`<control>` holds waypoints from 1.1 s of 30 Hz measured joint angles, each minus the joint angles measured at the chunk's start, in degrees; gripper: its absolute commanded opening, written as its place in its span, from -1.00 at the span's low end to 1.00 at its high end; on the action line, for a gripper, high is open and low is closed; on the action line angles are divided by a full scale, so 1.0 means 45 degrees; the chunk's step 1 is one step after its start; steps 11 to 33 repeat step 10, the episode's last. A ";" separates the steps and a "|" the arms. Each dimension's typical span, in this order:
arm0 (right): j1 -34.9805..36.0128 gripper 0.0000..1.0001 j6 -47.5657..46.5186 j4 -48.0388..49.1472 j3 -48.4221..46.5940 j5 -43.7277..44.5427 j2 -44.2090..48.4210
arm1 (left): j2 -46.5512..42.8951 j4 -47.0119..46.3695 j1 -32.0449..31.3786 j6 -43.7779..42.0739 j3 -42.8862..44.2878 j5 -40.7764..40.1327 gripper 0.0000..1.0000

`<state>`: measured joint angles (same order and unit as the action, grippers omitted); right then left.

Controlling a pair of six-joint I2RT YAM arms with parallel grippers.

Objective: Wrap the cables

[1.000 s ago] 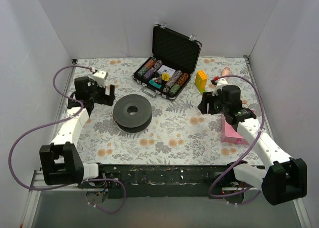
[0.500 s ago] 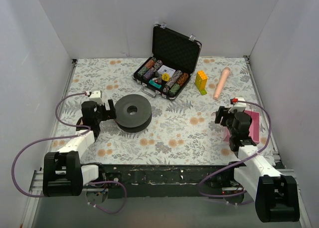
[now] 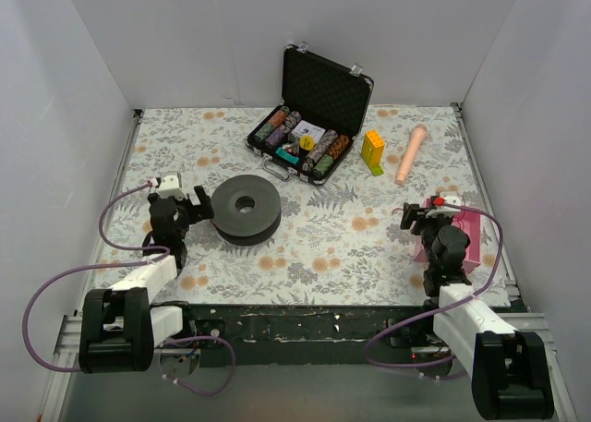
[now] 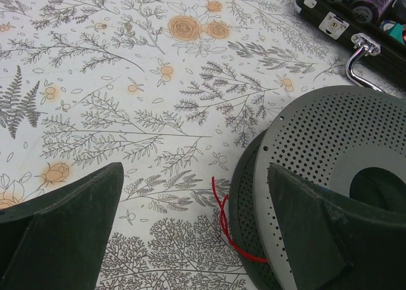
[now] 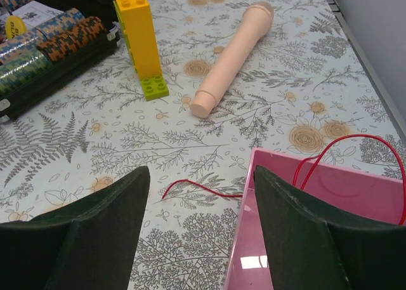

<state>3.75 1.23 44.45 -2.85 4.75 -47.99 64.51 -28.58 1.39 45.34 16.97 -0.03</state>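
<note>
A thin red wire end (image 4: pixel 223 215) lies on the cloth against the left side of the dark grey perforated spool (image 4: pixel 330 150), which also shows in the top view (image 3: pixel 245 207). My left gripper (image 3: pixel 185 210) is open and empty just left of the spool, with the wire end between its fingers in the left wrist view. Another stretch of red wire (image 5: pixel 196 187) lies on the cloth and loops over a pink box (image 5: pixel 330 207). My right gripper (image 3: pixel 427 221) is open and empty above the pink box's left edge.
An open black case of poker chips (image 3: pixel 309 136) stands at the back. A yellow brick block (image 3: pixel 373 150) and a peach cylinder (image 3: pixel 410 153) lie at the back right. White walls enclose the table on three sides.
Both arms have drawn back toward the near edge and lowered. The left gripper now sits beside the spool, the right over the pink box.
</note>
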 measured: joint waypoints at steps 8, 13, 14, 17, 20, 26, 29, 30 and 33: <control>0.0000 0.50 -0.0015 0.0714 0.0000 0.0000 -0.0248 | -0.0024 -0.0369 -0.0005 0.0083 -0.0151 0.0058 0.96; 0.0000 0.50 -0.0029 0.0777 0.0000 0.0000 -0.0253 | -0.0044 -0.0583 -0.0005 0.0112 -0.0287 0.0175 0.96; 0.0000 0.50 -0.0029 0.0777 0.0000 0.0000 -0.0253 | -0.0044 -0.0583 -0.0005 0.0112 -0.0287 0.0175 0.96; 0.0000 0.50 -0.0029 0.0777 0.0000 0.0000 -0.0253 | -0.0044 -0.0583 -0.0005 0.0112 -0.0287 0.0175 0.96; 0.0000 0.50 -0.0029 0.0777 0.0000 0.0000 -0.0253 | -0.0044 -0.0583 -0.0005 0.0112 -0.0287 0.0175 0.96; 0.0000 0.50 -0.0029 0.0777 0.0000 0.0000 -0.0253 | -0.0044 -0.0583 -0.0005 0.0112 -0.0287 0.0175 0.96; 0.0000 0.50 -0.0029 0.0777 0.0000 0.0000 -0.0253 | -0.0044 -0.0583 -0.0005 0.0112 -0.0287 0.0175 0.96; 0.0000 0.50 -0.0029 0.0777 0.0000 0.0000 -0.0253 | -0.0044 -0.0583 -0.0005 0.0112 -0.0287 0.0175 0.96; 0.0000 0.50 -0.0029 0.0777 0.0000 0.0000 -0.0253 | -0.0044 -0.0583 -0.0005 0.0112 -0.0287 0.0175 0.96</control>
